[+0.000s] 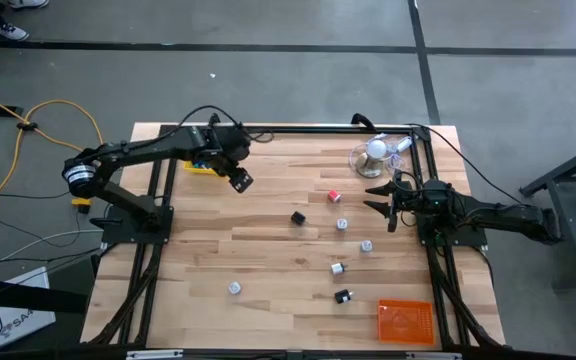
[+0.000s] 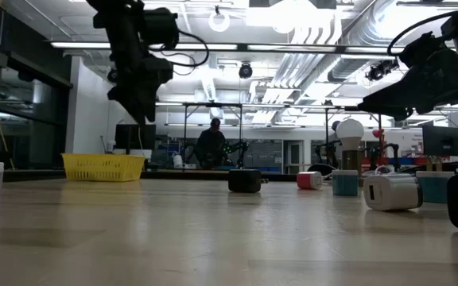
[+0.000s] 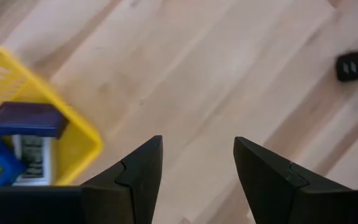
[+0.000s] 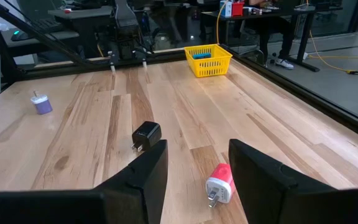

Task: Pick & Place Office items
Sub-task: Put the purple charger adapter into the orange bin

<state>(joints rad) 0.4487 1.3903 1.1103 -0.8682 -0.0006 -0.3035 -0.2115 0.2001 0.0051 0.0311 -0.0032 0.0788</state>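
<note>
Two grippers hang over the counter [image 1: 268, 260]. We see the left gripper [image 1: 240, 180], fingers apart and empty, beside the yellow tray [image 1: 200, 165]; the right gripper [image 1: 386, 208], likewise spread and empty, faces the red plug [image 1: 334, 196] and black plug [image 1: 298, 217]. Other office items [image 1: 339, 268] lie scattered mid-counter.

A yellow tray [image 1: 202, 166] and an orange tray [image 1: 406, 321] sit at opposite table [image 1: 268, 250] corners, white ball-shaped object [image 1: 376, 150] near the far edge

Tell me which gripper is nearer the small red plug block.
Right. The right gripper sits just beside the small red plug block, open jaws facing it. The left gripper hangs farther off, near the yellow mesh tray.
</note>
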